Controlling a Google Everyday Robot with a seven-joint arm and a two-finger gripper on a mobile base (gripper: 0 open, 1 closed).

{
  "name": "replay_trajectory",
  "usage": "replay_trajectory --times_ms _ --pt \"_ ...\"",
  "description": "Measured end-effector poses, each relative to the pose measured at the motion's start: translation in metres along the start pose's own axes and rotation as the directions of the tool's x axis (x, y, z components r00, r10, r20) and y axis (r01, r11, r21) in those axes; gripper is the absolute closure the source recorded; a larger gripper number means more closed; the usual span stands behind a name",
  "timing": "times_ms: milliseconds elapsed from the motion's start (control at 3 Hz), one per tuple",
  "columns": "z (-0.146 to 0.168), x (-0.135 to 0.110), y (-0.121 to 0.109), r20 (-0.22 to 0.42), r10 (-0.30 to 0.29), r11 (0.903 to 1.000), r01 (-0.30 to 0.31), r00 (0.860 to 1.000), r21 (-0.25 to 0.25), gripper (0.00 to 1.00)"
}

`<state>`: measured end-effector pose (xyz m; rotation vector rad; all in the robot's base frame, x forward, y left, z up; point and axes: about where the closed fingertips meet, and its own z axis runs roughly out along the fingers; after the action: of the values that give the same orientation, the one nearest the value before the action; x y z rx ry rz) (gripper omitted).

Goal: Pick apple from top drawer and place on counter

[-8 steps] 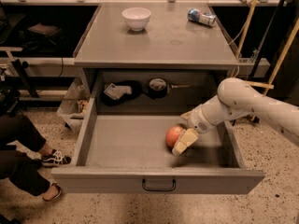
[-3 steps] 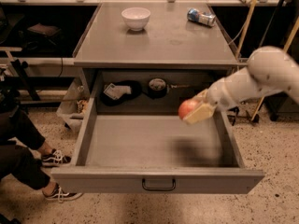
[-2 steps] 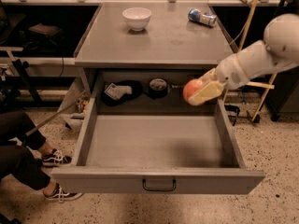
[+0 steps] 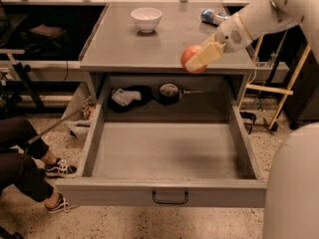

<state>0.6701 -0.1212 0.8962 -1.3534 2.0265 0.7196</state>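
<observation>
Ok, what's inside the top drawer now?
A few dark items show at the back of the top drawer; the apple is out, held by the tool at the counter front edge. The front panel hides a strip of floor.

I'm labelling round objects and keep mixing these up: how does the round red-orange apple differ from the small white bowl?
The round red-orange apple is held in the end effector at the flat grey counter's front edge; the small white bowl rests on the counter near its back. The apple is a closed reddish ball, the bowl an open white vessel. The apple looks smaller than the bowl. Both are rounded.
</observation>
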Motion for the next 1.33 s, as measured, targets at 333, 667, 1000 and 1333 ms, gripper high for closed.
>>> replay_trajectory --times_ms 333,667,1000,1333 --pt "-0.015 -0.081 -0.023 0.079 -0.064 0.9911 0.054 0.995 0.122 1.00" --pt "-0.026 -0.097 -0.024 0.101 -0.093 0.9863 0.077 0.991 0.146 1.00" --pt "-0.025 -0.096 -0.024 0.100 -0.092 0.9865 0.077 0.991 0.145 1.00" --pt "-0.030 -0.081 -0.056 0.077 -0.029 0.9732 0.010 0.997 0.230 1.00"
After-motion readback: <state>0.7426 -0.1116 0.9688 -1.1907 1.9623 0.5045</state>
